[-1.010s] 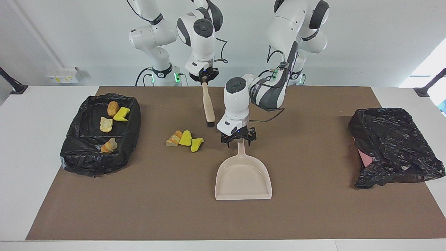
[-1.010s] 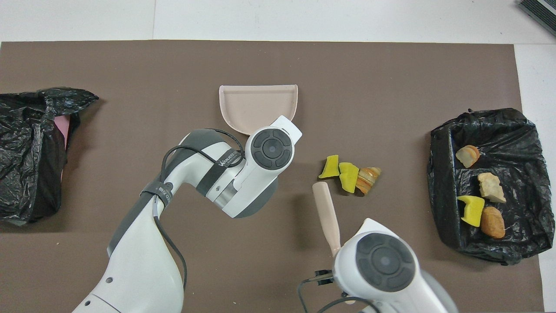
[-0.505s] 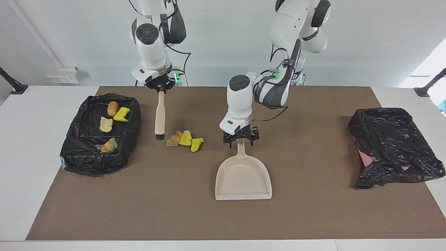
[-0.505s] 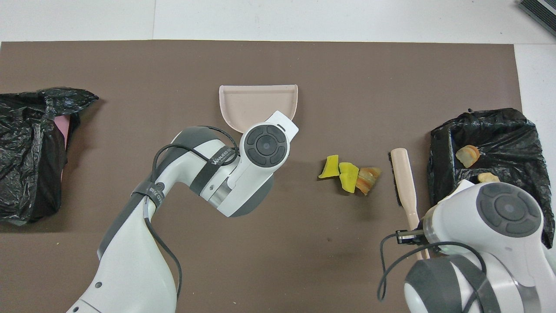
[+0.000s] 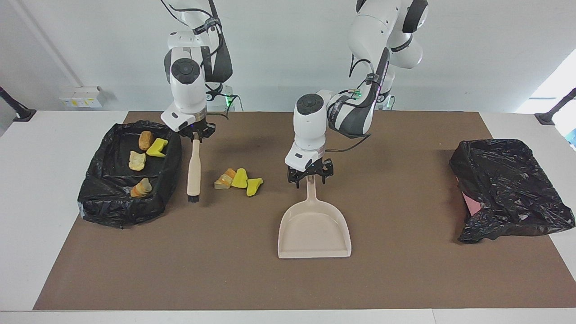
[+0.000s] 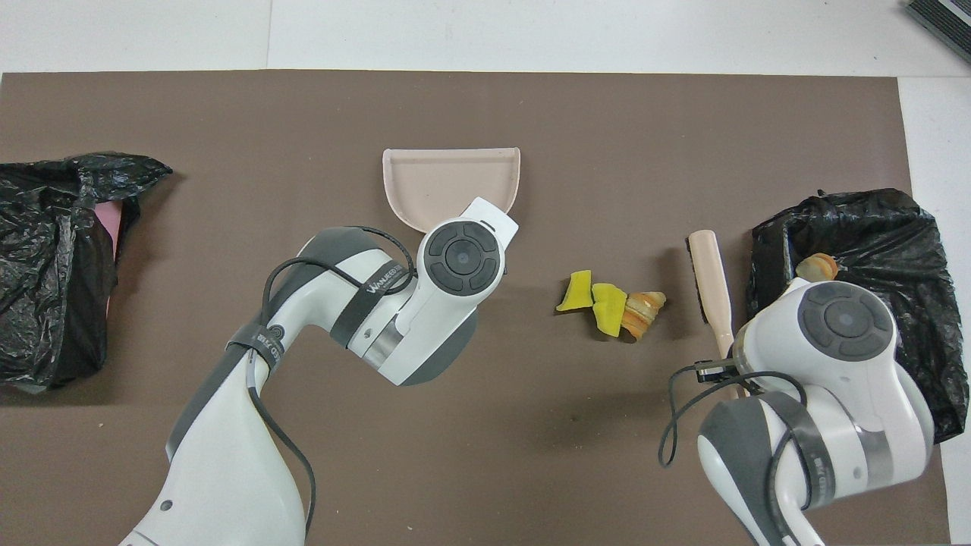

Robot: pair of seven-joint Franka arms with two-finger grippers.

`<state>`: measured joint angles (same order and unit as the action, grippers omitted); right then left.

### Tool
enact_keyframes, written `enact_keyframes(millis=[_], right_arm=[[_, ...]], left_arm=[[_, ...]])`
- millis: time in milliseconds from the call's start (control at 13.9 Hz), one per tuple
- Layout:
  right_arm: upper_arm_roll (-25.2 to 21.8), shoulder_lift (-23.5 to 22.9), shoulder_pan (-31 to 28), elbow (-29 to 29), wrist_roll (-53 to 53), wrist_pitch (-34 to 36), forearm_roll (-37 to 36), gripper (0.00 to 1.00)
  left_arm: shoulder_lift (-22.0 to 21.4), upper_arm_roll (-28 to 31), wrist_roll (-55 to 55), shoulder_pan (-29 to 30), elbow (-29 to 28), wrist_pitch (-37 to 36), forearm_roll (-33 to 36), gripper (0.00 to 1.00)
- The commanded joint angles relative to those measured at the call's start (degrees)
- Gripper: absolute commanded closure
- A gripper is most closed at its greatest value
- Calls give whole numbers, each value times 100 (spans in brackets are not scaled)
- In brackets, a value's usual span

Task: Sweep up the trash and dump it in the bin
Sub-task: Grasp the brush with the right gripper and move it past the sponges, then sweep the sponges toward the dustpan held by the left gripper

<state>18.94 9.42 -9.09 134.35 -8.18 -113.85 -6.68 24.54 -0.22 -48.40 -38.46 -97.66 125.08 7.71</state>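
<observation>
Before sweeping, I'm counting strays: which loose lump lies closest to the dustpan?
The yellow wedge at the loose cluster's dustpan end; the others sit nearer the brush.

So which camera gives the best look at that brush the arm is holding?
The facing view: the whole brush hangs from the right gripper, bristles down, between the bin and loose trash. Overhead, the arm covers its upper handle.

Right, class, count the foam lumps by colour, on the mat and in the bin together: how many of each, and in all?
Yellow lumps: 3
Beige or orange-brown lumps: 4
Total: 7
</observation>
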Motion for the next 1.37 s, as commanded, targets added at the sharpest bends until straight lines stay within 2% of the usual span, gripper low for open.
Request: enact_keyframes(millis=[0, 72, 289, 577, 794, 866, 1082, 1227, 1299], right_arm=[[93, -63, -49, -14, -95, -146, -97, 100], [93, -81, -32, -23, -183, -181, -10, 100], [101, -291, 214, 4, -587, -242, 9, 100], [110, -538, 671, -5, -764, -304, 343, 100], [101, -582, 918, -93, -922, -295, 964, 100], [101, -599, 979, -223, -1079, -208, 975, 100], [49, -267, 927, -391, -1423, 273, 504, 100], [57, 119, 892, -226, -1660, 670, 72, 100], [75, 278, 900, 1, -1765, 689, 53, 100]], left_arm=[[-204, 5, -21, 23, -253, 70, -112, 81], [-204, 13, 92, 31, -253, 34, -112, 100], [-309, 13, 968, 137, -227, -71, -121, 100], [-617, 13, 3007, 540, -209, -255, -121, 100], [-723, 13, 4063, 725, -227, -598, -121, 100], [-758, 13, 4257, 735, -288, -607, -121, 100], [-1065, 13, 5134, 1015, -1007, -293, -121, 100], [-1162, 5, 5839, 1217, -1316, -63, -138, 100], [-1180, 5, 5981, 1262, -1334, -63, -191, 80]])
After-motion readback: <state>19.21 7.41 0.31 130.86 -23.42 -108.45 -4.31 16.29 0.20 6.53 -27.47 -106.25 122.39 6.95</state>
